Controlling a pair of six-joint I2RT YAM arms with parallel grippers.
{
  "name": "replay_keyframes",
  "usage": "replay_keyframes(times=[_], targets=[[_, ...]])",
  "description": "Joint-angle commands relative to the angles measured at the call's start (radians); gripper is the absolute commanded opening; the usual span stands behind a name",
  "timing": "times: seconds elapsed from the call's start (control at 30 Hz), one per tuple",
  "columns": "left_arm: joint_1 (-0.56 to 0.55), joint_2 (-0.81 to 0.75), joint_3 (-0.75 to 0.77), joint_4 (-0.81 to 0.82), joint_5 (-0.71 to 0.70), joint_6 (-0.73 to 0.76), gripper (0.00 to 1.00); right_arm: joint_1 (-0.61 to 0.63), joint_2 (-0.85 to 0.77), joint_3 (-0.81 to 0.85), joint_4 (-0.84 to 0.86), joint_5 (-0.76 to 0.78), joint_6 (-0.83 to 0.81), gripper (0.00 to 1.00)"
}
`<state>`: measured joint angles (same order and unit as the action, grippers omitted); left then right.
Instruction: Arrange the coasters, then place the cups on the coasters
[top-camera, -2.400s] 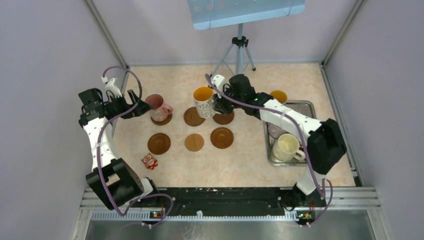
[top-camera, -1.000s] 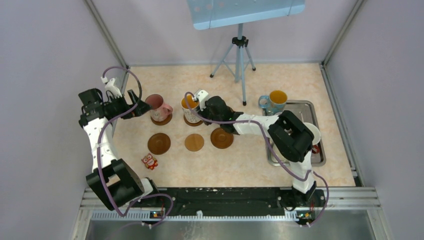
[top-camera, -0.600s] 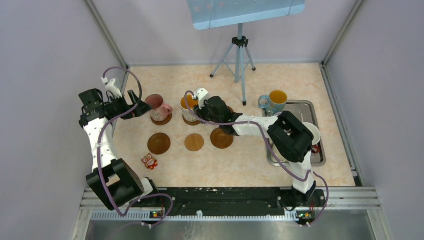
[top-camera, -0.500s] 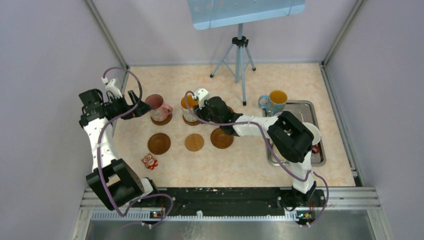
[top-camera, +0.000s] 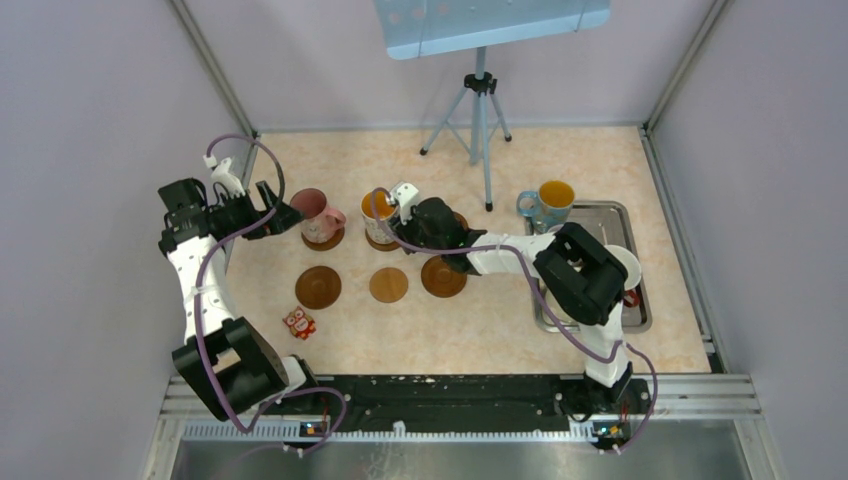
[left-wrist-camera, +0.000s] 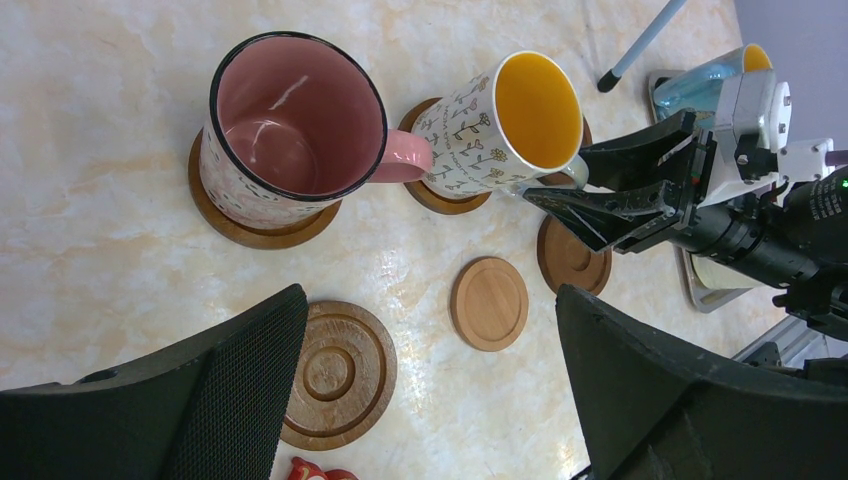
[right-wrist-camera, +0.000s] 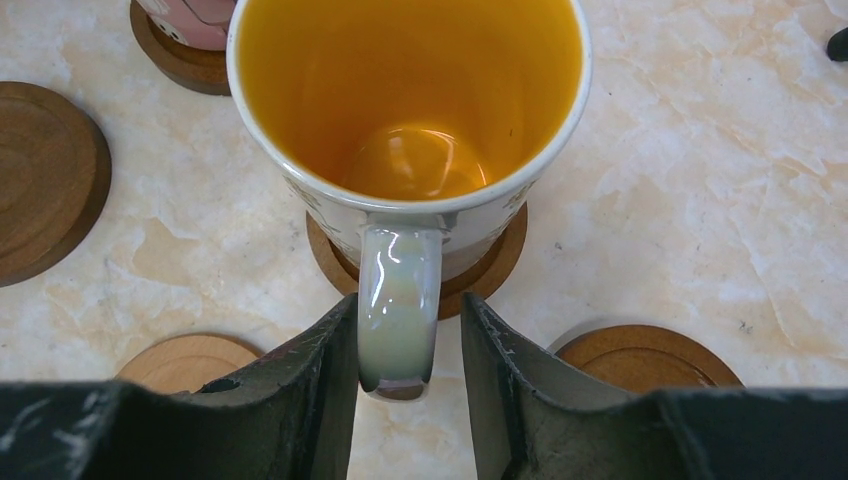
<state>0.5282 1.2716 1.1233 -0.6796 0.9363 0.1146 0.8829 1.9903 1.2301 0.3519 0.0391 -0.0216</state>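
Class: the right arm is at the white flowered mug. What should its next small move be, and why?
Probably draw the right gripper straight back off the handle. The mug stands upright on its coaster, and the jaws sit either side of the handle with a gap showing, so a straight retreat should clear it without tipping it.

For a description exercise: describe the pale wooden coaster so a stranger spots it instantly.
On the marbled beige tabletop, look along the coaster row nearest the arm bases. The pale round wooden coaster is the middle one; unlike the dark ringed wooden coasters flanking it, it is smaller and flat.
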Motion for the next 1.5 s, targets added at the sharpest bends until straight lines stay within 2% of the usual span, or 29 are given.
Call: replay_keyframes(times=[0.0, 0.63, 0.87, 0.97, 1.2, 1.47], targets=[[-0.003, -0.035, -0.003, 0.028, 0.015, 0.013, 0.99, -0.010, -0.055, 0.017, 0.009, 0.011, 0.008, 0.40], [-0.002, -0.038, -0.005, 0.029, 0.013, 0.013, 0.99, -0.076, -0.067, 0.034, -0.042, -0.030, -0.018, 0.43], [-0.002, -0.039, -0.007, 0.029, 0.019, 0.012, 0.99, -0.077, -0.133, 0.054, -0.122, -0.132, -0.039, 0.55], [-0.002, -0.040, -0.007, 0.031, 0.024, 0.011, 0.99, -0.077, -0.172, 0.063, -0.178, -0.139, -0.051, 0.57], [-0.002, -0.043, -0.008, 0.031, 0.028, 0.008, 0.99, -0.093, -0.261, 0.018, -0.303, -0.138, -0.054, 0.55], [-0.002, -0.052, -0.013, 0.036, 0.036, 0.005, 0.99, -0.138, -0.271, -0.014, -0.454, -0.166, 0.014, 0.49]])
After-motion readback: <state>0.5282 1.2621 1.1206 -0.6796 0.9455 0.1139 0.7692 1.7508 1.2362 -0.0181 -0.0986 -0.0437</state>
